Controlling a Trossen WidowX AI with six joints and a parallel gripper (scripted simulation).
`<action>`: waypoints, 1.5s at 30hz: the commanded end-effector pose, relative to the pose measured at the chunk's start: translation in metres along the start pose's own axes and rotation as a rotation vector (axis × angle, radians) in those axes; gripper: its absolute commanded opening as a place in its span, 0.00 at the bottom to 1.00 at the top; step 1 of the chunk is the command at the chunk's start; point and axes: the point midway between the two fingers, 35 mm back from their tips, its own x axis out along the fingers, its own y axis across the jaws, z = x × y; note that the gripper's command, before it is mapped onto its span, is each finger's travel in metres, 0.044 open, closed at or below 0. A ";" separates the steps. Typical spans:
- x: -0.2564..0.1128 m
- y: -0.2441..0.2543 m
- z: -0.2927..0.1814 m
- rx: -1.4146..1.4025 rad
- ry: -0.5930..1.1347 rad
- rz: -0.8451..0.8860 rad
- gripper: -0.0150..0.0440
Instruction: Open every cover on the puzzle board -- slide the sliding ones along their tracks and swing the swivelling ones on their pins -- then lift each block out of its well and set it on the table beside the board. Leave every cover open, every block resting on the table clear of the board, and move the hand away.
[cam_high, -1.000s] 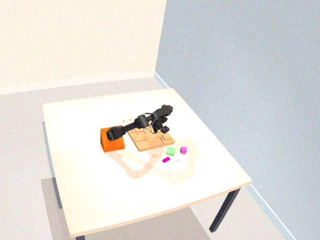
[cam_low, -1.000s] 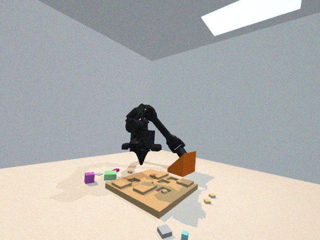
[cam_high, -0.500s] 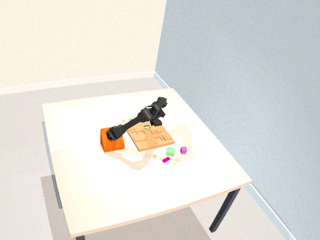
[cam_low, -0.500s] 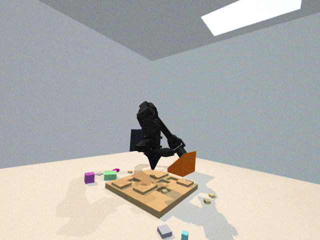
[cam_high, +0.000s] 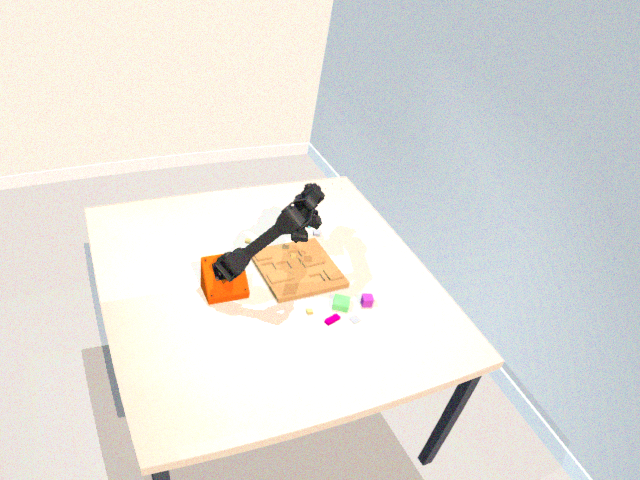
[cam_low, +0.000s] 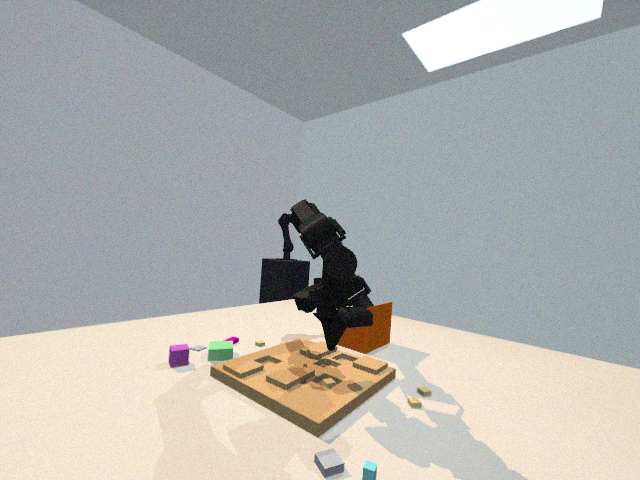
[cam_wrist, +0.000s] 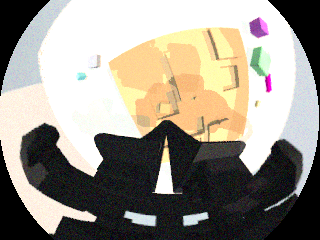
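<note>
The wooden puzzle board (cam_high: 323, 289) (cam_low: 315, 408) (cam_wrist: 137, 70) has raised covers and several uncovered wells. A small tan block (cam_high: 293, 255) (cam_low: 329, 381) (cam_wrist: 163, 108) sits in one well. On the table beside the board lie a purple block (cam_high: 367, 300) (cam_low: 178, 355) (cam_wrist: 259, 27), a green block (cam_high: 341, 303) (cam_low: 220, 350) (cam_wrist: 260, 61), a magenta block (cam_high: 332, 319) (cam_low: 232, 339) (cam_wrist: 268, 83), a grey block (cam_low: 329, 462) (cam_wrist: 94, 61), a cyan block (cam_low: 369, 470) (cam_wrist: 81, 76) and a few small yellow ones. My gripper (cam_low: 331, 347) (cam_wrist: 166, 127) is shut and empty, its tips over the board's base-side part; the arm hides them in the top view.
The orange base block (cam_high: 227, 286) (cam_low: 379, 328) stands near the board's base-side edge. A thin pale piece (cam_high: 355, 319) (cam_low: 197, 348) lies beyond the green block. Two yellow blocks lie off another side of the board. Arm shadows cross the board.
</note>
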 end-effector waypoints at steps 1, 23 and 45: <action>0.001 0.003 0.000 0.029 0.003 0.001 0.25; 0.054 0.001 -0.001 0.029 0.002 -0.002 0.25; 0.065 0.001 0.002 0.029 0.001 -0.002 0.25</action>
